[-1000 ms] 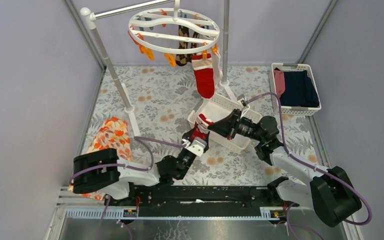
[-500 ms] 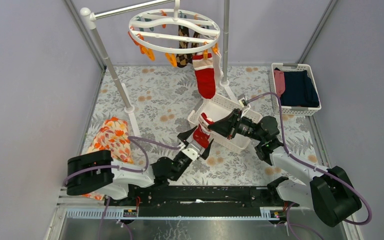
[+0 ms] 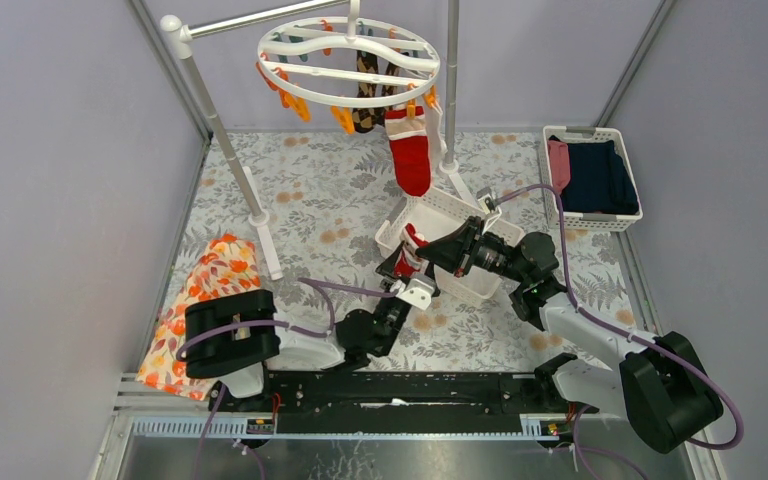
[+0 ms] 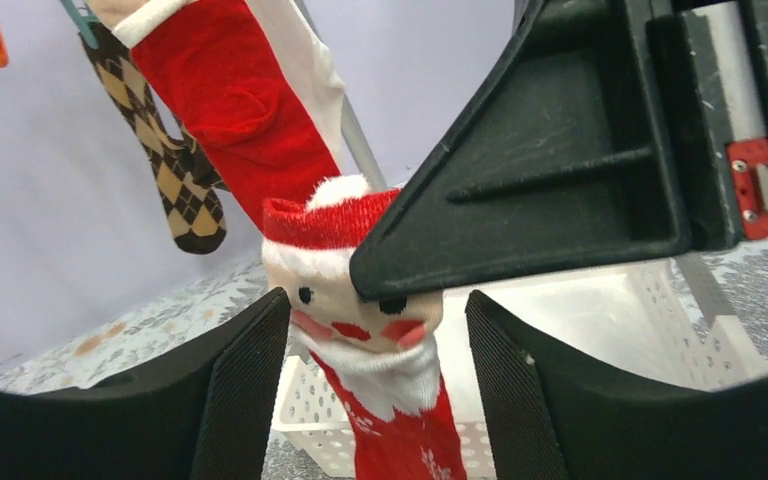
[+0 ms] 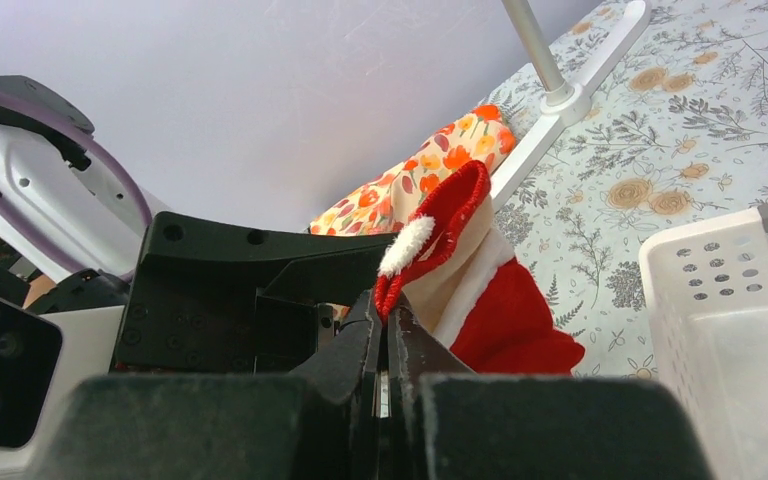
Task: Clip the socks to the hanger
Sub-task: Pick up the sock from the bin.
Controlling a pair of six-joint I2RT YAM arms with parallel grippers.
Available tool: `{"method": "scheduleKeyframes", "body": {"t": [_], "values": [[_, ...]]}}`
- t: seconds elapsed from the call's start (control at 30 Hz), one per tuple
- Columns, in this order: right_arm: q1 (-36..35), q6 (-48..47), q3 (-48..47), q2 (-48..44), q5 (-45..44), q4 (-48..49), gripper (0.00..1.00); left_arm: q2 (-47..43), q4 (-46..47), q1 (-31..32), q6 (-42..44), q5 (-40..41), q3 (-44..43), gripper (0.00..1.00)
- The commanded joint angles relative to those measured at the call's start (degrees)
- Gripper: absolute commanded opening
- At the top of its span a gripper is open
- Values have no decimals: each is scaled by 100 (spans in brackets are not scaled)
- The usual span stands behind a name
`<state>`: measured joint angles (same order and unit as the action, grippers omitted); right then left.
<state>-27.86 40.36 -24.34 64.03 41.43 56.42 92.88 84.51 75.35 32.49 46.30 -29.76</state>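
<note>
The hanger hangs at the back, with a red sock and brown argyle socks clipped to its rim. Another red sock with a Santa face hangs by its top edge from my right gripper, which is shut on it. In the top view this sock is at the near corner of a white basket, below my right gripper. My left gripper is open, its pads on either side of the Santa face with a gap on both sides; the top view shows my left gripper just below the sock.
A white basket with navy and pink clothes stands at the back right. An orange floral cloth lies at the left beside the slanted stand pole. A second upright pole stands behind the middle basket.
My left gripper has opened off the Santa sock and shifted slightly right, its arm swinging right. The right gripper has kept its hold and stayed put.
</note>
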Motion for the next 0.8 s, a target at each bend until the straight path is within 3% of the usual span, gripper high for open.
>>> {"method": "scheduleKeyframes", "body": {"t": [0.0,0.23,0.3,0.4,0.5,0.63,0.7,0.77], "values": [[-35,45,-141,-45,-56,259,2,275,760,32,442,663,-323,65],[-35,50,-127,-75,-9,299,3,212,752,23,396,811,-230,25],[-35,65,-128,-74,39,317,8,82,731,23,332,730,-127,14],[-36,-22,-162,-68,268,370,53,-265,441,32,49,506,144,2],[-34,-360,-146,-219,279,167,72,-942,-409,25,-553,-7,519,0],[-27,-1119,-183,-618,468,-394,85,-2523,-2500,-313,-1929,-1712,957,0],[-27,-1538,-70,-839,615,-386,98,-3318,-3603,-938,-2907,-3391,1039,0],[-29,-1910,153,-1133,627,-198,100,-3933,-3968,-1716,-3475,-5255,1246,0]]}}
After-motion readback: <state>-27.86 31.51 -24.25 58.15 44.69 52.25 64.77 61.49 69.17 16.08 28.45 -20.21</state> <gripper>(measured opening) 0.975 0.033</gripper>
